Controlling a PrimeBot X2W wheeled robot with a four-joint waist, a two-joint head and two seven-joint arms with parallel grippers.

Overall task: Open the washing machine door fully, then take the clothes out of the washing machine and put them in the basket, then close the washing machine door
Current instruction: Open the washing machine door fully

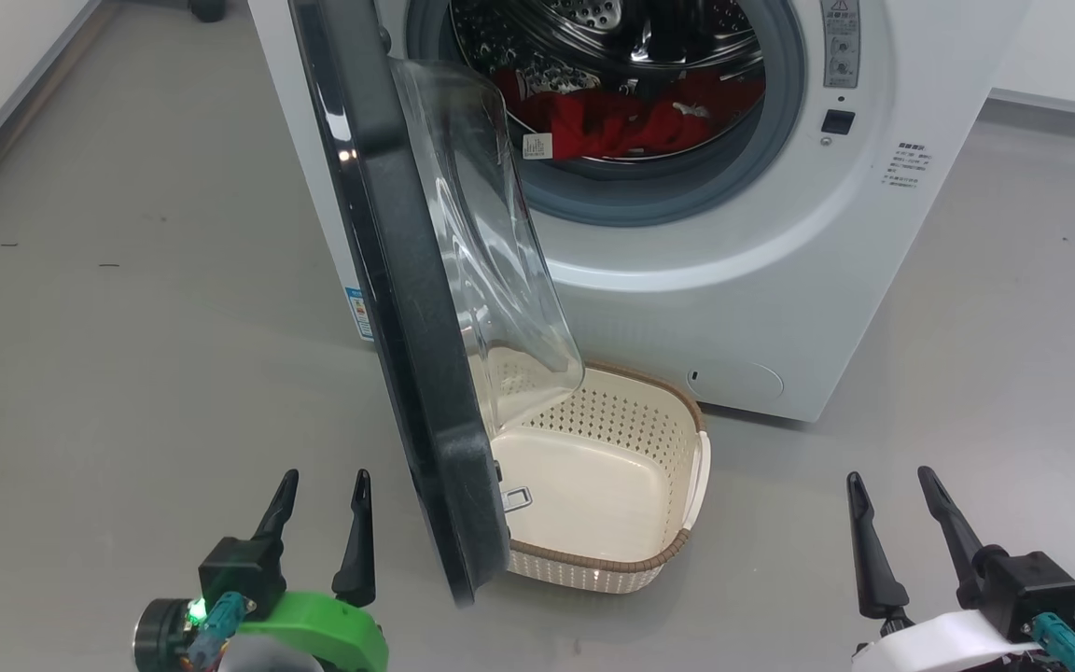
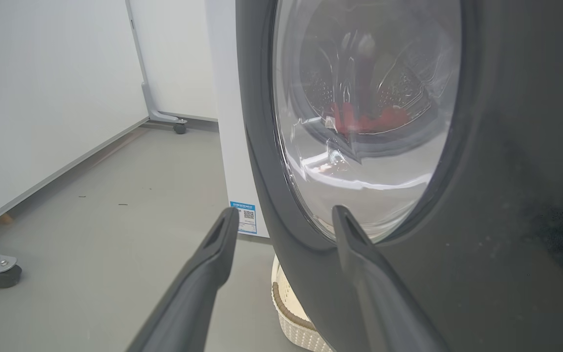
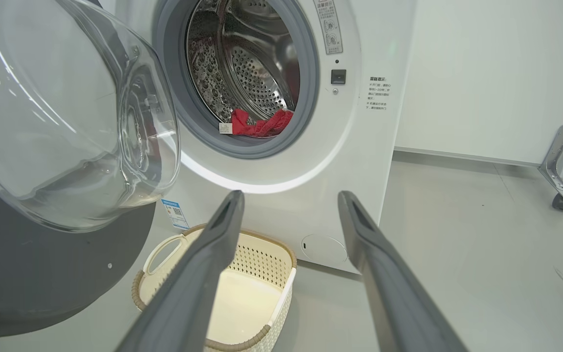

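Nearest you, the left gripper (image 1: 326, 476) and right gripper (image 1: 888, 473) sit low at either side, pointing toward the washing machine (image 1: 733, 308). Both pairs of jaws stand wide apart, holding and touching nothing. Between them, the washing machine door (image 1: 388, 280) stands roughly half open and edge-on to you. Its long plane runs from the machine's left side straight toward you. Its glass bowl (image 1: 491, 233) bulges to your right, over the left part of the basket (image 1: 593, 558). The door's free edge ends just beside the left gripper, on that gripper's right. The right gripper is well apart from it, across the basket. Your left arm is therefore the nearer, and it faces the door's outer black rim, as the left wrist view confirms. By this reading, the door must swing on toward your left to open fully. The clothes (image 1: 631, 121) lie at the bottom of the drum (image 1: 593, 37), beyond the door. The basket on the floor (image 1: 127, 308) holds none.
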